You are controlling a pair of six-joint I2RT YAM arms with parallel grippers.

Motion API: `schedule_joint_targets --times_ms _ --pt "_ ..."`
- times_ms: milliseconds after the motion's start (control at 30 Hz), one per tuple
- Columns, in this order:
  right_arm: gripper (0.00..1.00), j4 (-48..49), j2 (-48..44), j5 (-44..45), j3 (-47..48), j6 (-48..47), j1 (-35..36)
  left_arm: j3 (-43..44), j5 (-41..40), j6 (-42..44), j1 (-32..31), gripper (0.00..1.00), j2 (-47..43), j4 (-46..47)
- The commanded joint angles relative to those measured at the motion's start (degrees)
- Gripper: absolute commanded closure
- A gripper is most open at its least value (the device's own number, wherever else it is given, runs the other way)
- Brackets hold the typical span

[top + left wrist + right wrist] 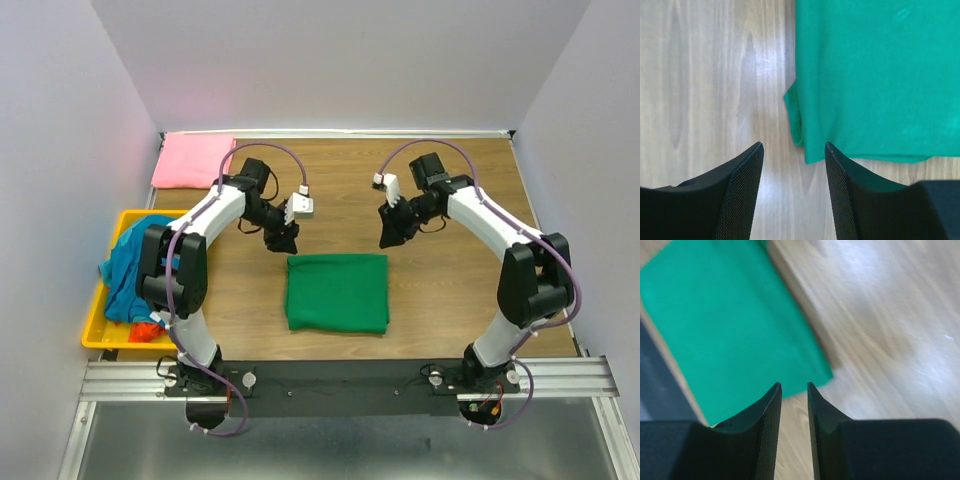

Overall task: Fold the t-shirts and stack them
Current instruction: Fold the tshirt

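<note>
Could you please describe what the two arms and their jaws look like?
The left arm and right arm match: white link shells with black joints, and a purple-grey cable looping along each. A small white block sits near each wrist. The jaws are black, tapering wedges with finely meshed inner faces. The bases stand on a silver rail.

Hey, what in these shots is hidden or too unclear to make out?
- Top view: orange-red cloth in the yellow bin, mostly buried under the teal shirt.
- Left wrist view: green shirt cut off by the top and right edges.
- Right wrist view: blur smears the green shirt's folds.
</note>
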Motion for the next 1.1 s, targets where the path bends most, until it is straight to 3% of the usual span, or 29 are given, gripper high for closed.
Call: schedule_joint_targets --times_ms 0,133,200,333,400,433,533,700,800,900,967,1033,1067 --pt "0.64 -1.2 3.5 -9.8 -0.2 4.2 0.3 0.5 4.3 -2.4 -0.1 0.39 4.0 -1.5" --pt "0.50 1.6 6.1 -5.6 -1.5 3.9 0.5 -0.8 4.6 -1.4 0.0 0.37 6.9 -1.3" --pt "0.50 4.5 6.7 -3.5 -2.5 4.0 0.4 -0.9 5.0 -1.9 0.0 0.40 7.9 -0.8" --pt "0.52 7.6 11.8 -1.0 -1.6 3.7 0.5 1.2 6.8 -2.5 0.0 0.73 12.6 -1.5" --pt "0.55 9.4 13.1 1.0 -1.9 3.1 0.4 2.2 7.2 -3.8 0.0 0.82 14.2 -1.5" --pt "0.61 10.7 13.7 2.4 -2.5 3.2 0.4 2.7 7.2 -5.0 0.1 0.91 15.0 -1.0" --pt "0.76 14.9 15.6 7.3 -3.5 4.0 0.4 4.2 7.0 -12.0 1.5 1.00 18.0 4.9" --pt "0.93 21.3 19.1 13.6 -3.4 6.1 0.3 7.6 4.0 -24.6 2.1 1.00 21.0 12.1" --pt "0.96 23.4 20.3 17.7 -2.7 6.2 0.1 9.8 4.3 -25.3 2.8 0.99 24.4 11.2" --pt "0.97 23.8 20.9 18.1 -0.7 6.3 0.0 11.5 2.5 -29.0 3.9 0.92 26.0 13.0" --pt "0.87 23.9 20.5 19.4 1.4 6.9 -0.1 11.8 1.5 -34.2 6.1 0.75 24.7 17.1" --pt "0.66 23.6 19.5 18.6 3.4 10.3 -1.8 12.9 6.0 -37.5 8.6 0.58 22.6 17.6" --pt "0.57 23.4 18.4 16.6 4.1 11.2 -2.6 13.5 6.4 -37.3 9.1 0.55 19.5 17.2"
